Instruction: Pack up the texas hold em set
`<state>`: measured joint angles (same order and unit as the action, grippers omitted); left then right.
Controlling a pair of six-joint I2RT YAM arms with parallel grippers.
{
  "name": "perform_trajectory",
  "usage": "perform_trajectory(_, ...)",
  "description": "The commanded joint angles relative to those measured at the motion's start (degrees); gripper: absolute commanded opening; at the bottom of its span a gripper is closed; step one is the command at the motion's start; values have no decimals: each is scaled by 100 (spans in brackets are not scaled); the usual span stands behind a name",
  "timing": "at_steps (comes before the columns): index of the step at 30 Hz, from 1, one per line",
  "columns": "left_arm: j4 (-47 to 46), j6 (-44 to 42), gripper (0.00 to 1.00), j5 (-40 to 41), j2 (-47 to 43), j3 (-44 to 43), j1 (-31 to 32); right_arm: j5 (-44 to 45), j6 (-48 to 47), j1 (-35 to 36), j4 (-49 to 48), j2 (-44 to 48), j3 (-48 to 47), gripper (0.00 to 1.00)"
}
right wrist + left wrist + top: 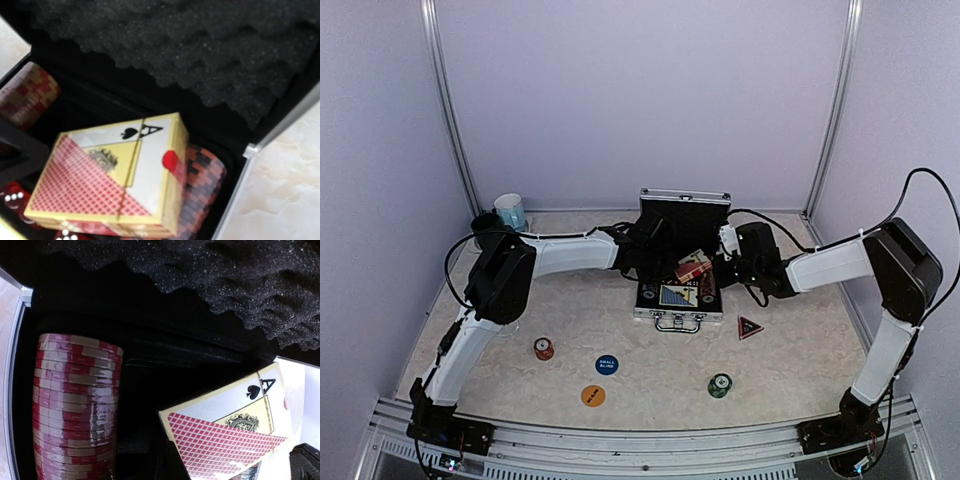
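The silver case (665, 315) stands open at mid table, its foam-lined lid (685, 208) upright. A red card deck (693, 267) hangs tilted over it; in the right wrist view the deck (115, 175) lies over a red and black chip stack (200, 185). My right gripper (712, 262) reaches in from the right at the deck, its fingers hidden. My left gripper (645, 248) is inside the case's left part beside a red chip stack (75, 410), its fingers not visible. A blue deck (678, 296) lies in the case. The deck also shows in the left wrist view (225, 435).
On the table lie a red chip stack (543, 348), a blue button (607, 365), an orange button (593, 396), a green chip stack (720, 385) and a dark triangular marker (750, 327). A light blue mug (510, 212) and a dark mug (483, 222) stand back left. Red dice (12, 192) sit in the case.
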<state>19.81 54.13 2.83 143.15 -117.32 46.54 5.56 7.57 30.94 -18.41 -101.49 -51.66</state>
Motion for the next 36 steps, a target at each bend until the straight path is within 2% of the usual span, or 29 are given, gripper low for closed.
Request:
perform_trajectory(1, -701, 100, 3, -366, 346, 108, -83, -90, 42, -18, -71, -213, -139, 0)
perform_trajectory(8, -1292, 113, 3, -562, 266, 233, -63, -387, 37, -18, -67, -247, -42, 0)
perform_trajectory(14, -1239, 153, 3, -435, 280, 234, -45, -290, 54, -18, -118, -18, 238, 0)
perform_trajectory(17, -1222, 184, 3, -181, 79, 545, -36, -8, 121, -24, -267, 250, 439, 0)
perform_trajectory(20, -1430, 224, 4, -33, -174, 936, -16, -102, 380, -45, -414, 462, 567, 0)
perform_trajectory(25, -1588, 156, 4, 55, -511, 1158, 29, -492, 1218, -102, -759, 528, 707, 34)
perform_trajectory(29, -1592, 112, 5, -42, -607, 1228, 39, -1114, 2127, -365, -937, 448, 737, 53)
perform_trajectory(36, -1716, 51, 6, -81, -935, 1568, 81, -1860, 3292, -841, -1121, 401, 808, 56)
